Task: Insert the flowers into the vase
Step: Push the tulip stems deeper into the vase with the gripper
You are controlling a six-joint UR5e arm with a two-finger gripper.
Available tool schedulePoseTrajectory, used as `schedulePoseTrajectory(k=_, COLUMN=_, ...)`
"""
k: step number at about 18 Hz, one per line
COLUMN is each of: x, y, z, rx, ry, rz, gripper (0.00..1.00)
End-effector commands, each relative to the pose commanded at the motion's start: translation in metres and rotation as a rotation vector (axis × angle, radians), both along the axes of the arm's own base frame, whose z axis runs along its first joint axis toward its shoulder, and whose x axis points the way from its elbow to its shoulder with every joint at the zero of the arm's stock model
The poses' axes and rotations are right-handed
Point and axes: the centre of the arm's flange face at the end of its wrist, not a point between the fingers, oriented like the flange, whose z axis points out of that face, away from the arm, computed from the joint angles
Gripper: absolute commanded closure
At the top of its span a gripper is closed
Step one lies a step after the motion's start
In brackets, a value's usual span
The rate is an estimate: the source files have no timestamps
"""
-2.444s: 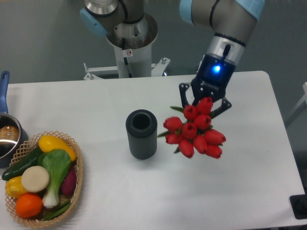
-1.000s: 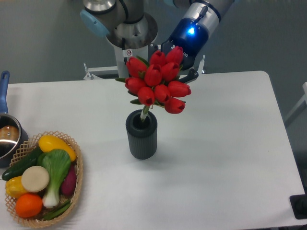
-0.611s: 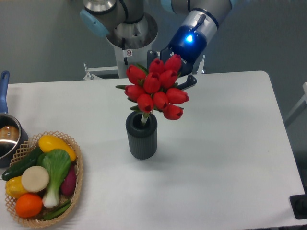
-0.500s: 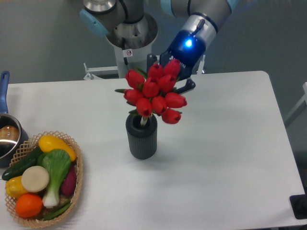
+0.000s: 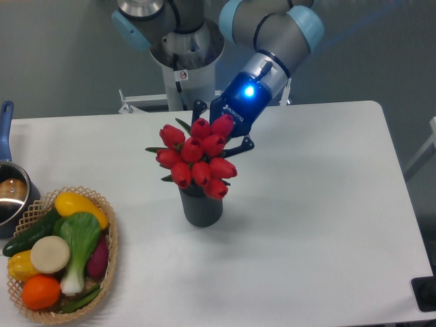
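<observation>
The flowers (image 5: 194, 159), a bunch of red tulips with green leaves, sit over the mouth of the dark grey ribbed vase (image 5: 202, 208), with their stems down inside it. The blooms cover the vase's mouth. My gripper (image 5: 219, 131) is just above and behind the bunch, its black fingers (image 5: 242, 144) on either side of the top blooms. The blooms hide the fingertips, so the grip itself does not show.
A woven basket (image 5: 107, 262) of vegetables stands at the front left. A pot (image 5: 11, 197) with a blue handle is at the left edge. The arm's base (image 5: 185, 58) rises behind the table's far edge.
The gripper has moved left with the flowers. The bunch has sunk from above the vase onto its mouth, stems now inside.
</observation>
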Motion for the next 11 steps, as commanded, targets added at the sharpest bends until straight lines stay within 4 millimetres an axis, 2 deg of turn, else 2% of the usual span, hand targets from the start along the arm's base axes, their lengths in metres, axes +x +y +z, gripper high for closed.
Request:
schedulePoseTrajectory(k=3, x=-0.002, y=-0.005, z=-0.009, rx=-0.002, ry=0.004, rz=0.004, gripper=0.95)
schedulePoseTrajectory(k=4, x=-0.002, y=-0.009, z=-0.014, rx=-0.002, ry=0.005, rz=0.008, gripper=0.9)
schedulePoseTrajectory(k=5, x=-0.002, y=-0.012, z=-0.019, rx=-0.003, ry=0.008, rz=0.009, gripper=0.8)
schedulePoseTrajectory(k=7, x=-0.001, y=-0.018, z=-0.031, rx=-0.001, ry=0.024, rz=0.007, gripper=0.75)
schedulePoseTrajectory(k=8, x=-0.002, y=-0.022, z=-0.035, rx=0.0, ry=0.029, rz=0.009, gripper=0.69)
schedulePoseTrajectory(k=10, x=-0.004, y=-0.027, z=-0.04, rx=-0.005, ry=0.026, rz=0.02, gripper=0.65)
schedulePoseTrajectory(k=11, x=-0.004, y=-0.027, z=-0.041, rx=-0.006, ry=0.021, rz=0.02, gripper=0.56)
